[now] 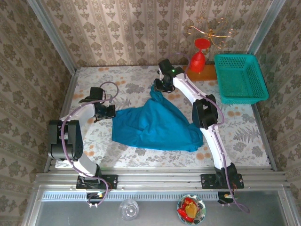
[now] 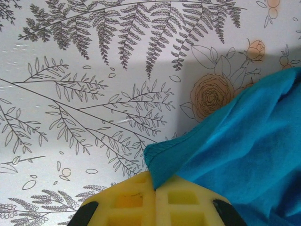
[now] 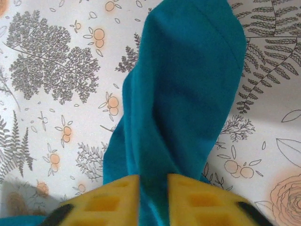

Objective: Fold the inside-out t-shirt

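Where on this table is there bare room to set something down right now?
Bare tablecloth lies at the far left, beyond the left gripper, and at the near right, between the right arm and the table edge, nearer than the green mesh basket. Crowded: the centre under the t-shirt and the far-right corner.

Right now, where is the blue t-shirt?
Top view: the t-shirt lies mid-table, left of the green basket, its left corner in the jaws of the left gripper and its far tip in those of the right gripper.
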